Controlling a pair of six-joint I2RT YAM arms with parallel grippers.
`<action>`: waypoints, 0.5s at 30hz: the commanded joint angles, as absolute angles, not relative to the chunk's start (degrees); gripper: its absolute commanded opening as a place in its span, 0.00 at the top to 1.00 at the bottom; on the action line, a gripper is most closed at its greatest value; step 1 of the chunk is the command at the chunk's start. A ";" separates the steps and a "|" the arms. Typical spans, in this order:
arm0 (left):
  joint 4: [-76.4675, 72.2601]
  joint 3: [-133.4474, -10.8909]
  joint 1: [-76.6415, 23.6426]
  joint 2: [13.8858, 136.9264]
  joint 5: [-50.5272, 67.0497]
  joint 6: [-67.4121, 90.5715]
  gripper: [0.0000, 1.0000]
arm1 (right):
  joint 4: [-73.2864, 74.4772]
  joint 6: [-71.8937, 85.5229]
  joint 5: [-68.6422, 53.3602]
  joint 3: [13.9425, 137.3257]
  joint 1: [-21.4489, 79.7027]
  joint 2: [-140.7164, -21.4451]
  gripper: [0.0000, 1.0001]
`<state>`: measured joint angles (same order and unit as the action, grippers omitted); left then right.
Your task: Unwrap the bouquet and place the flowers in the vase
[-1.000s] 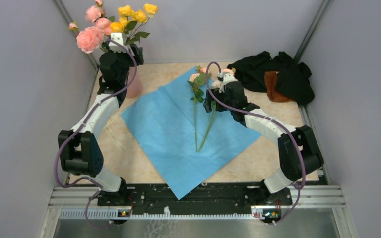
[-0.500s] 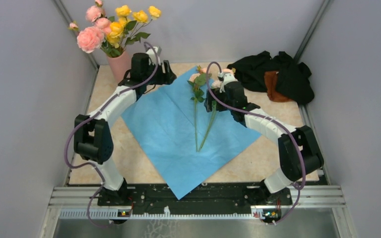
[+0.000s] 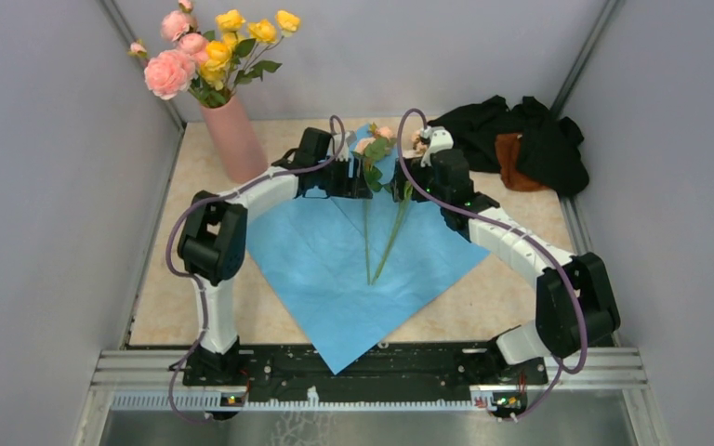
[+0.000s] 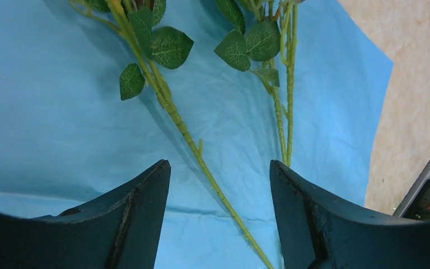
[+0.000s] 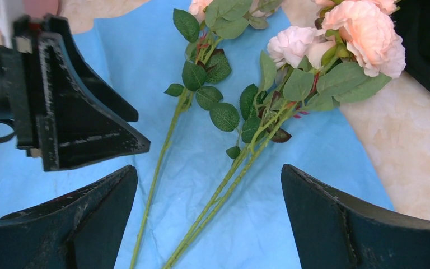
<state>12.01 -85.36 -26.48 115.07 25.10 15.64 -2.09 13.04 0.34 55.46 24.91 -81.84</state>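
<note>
The bouquet lies unwrapped: its blue paper point(image 3: 335, 279) is spread flat on the table. On the paper lie the flowers point(image 3: 373, 147), small pink and peach roses point(image 5: 364, 33) with long green stems point(image 3: 368, 243). My left gripper point(image 3: 361, 177) hangs open low over them, and one stem point(image 4: 186, 134) runs between its fingers untouched point(image 4: 219, 164). From the right, my right gripper point(image 3: 397, 189) faces it, wide open, with a pair of stems point(image 5: 224, 188) between its fingers point(image 5: 208, 168). The salmon-pink vase point(image 3: 235, 141) at the back left holds pink and yellow roses point(image 3: 206, 46).
A black and brown cloth heap point(image 3: 521, 139) lies at the back right corner. Grey walls and metal posts point(image 3: 578, 65) close in the table point(image 3: 483, 297). The left gripper's black finger point(image 5: 84, 123) shows close beside my right gripper.
My left arm has swung from the vase at the back left to the middle and come down over the flower stems. The right gripper has shifted slightly; both stayed open.
</note>
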 commanded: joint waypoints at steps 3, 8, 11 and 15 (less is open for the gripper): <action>11.98 -87.44 -28.10 119.28 26.51 17.49 0.29 | -4.45 12.65 0.33 54.92 24.26 -79.58 0.02; 11.85 -90.37 -29.69 122.93 26.68 18.09 0.33 | -4.57 12.50 0.18 54.77 24.17 -80.02 0.02; 11.78 -91.60 -30.29 124.41 27.02 18.52 0.43 | -4.57 12.46 0.18 54.68 24.09 -80.02 0.02; 11.22 -91.75 -30.58 124.97 27.49 18.98 0.57 | -4.66 12.48 0.18 54.56 23.92 -80.06 0.02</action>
<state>12.01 -90.02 -30.06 124.38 25.93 18.28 -2.09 13.04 0.30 54.72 24.82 -81.82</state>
